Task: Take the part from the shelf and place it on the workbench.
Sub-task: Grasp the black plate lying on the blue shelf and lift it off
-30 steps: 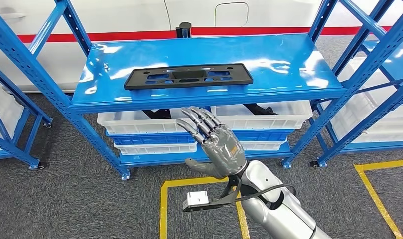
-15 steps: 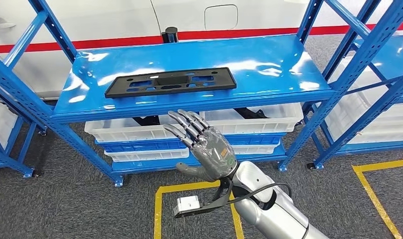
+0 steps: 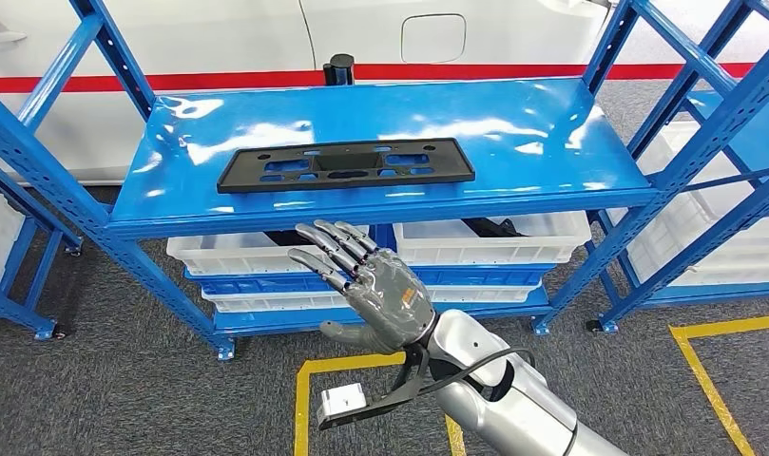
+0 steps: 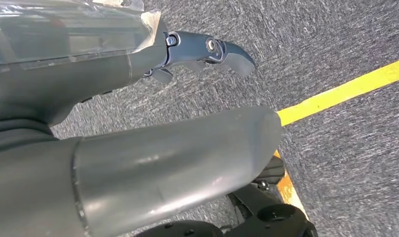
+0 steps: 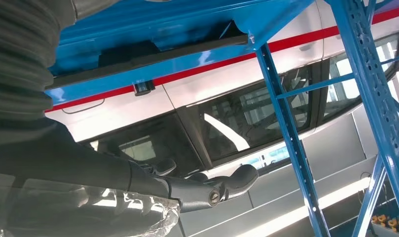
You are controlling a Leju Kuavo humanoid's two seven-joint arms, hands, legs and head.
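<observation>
Nearest in, the right hand [image 3: 371, 290] is up in front of the shelf [image 3: 589, 180], palm facing it, fingers spread and straight, thumb out, holding nothing. Compared w/ a sec ago it sits a bit lower and further left in the head view, fingertips now just under the shelf's front lip. The whole picture has swung about too, so part of that is the camera moving, not the arm. Hand pose itself is the same: flat, wide open. My read: the approach isn't finished, the hand has yet to rise over the lip before any grasp can start.

Left hand [image 4: 138, 168] is down by the floor [image 4: 345, 39]; its wrist view shows thumb and one dark fingertip, nothing in them, but how far open I can't tell.

Further back, the part [image 3: 346, 163] lies flat on the top deck, left of centre, a little way back from the front edge, untouched. It's a long, thin black plate, matt plastic by the look, w/ rectangular cut-outs along its length. Probably light but awkward to pinch lying flat.

Shelf deck is glossy blue painted metal, strong glare, perforated blue uprights. Below it, white plastic bins [image 3: 494, 237]. Floor is grey carpet-like texture w/ yellow tape lines [image 3: 722, 380]. Farthest, a white vehicle body [image 3: 219, 28] w/ a red stripe.
</observation>
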